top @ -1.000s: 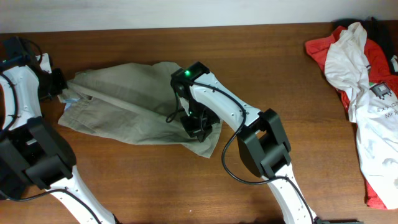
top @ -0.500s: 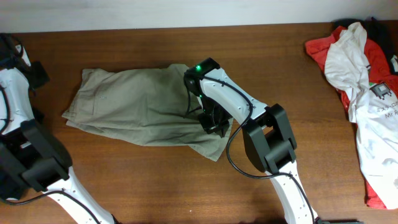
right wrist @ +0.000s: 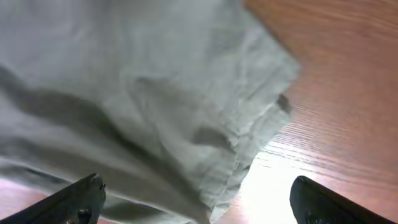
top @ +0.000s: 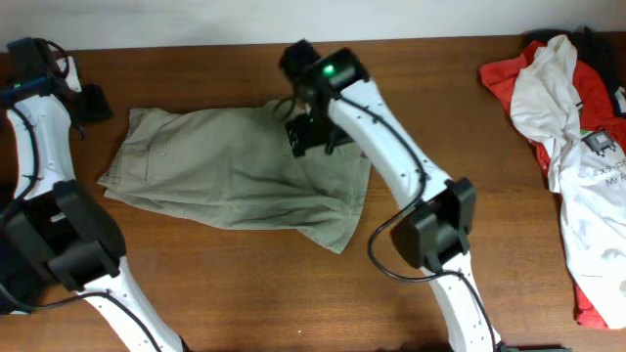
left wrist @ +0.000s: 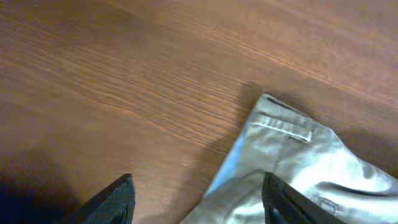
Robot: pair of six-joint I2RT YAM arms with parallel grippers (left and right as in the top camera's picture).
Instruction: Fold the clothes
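The clothes [top: 225,176], a khaki grey-green garment, lie spread flat on the wooden table [top: 196,293], left of centre. My left gripper [top: 93,103] hangs open just off the garment's back left corner. In the left wrist view the left gripper [left wrist: 199,202] holds nothing, and the garment's stitched corner [left wrist: 298,149] lies on the table below it. My right gripper [top: 313,135] hovers open above the garment's back right part. In the right wrist view the right gripper [right wrist: 199,199] is empty, with the garment's hem [right wrist: 155,93] underneath it.
A pile with a white printed T-shirt [top: 567,117] over a red garment [top: 592,284] lies at the table's right edge. A black garment [top: 592,39] shows behind that pile. Bare wood [right wrist: 348,74] shows to the right of the hem.
Both grippers have opened and let go of the garment, which now lies flat. The right gripper has moved from the garment's front right edge toward the back. The left gripper has pulled off toward the back.
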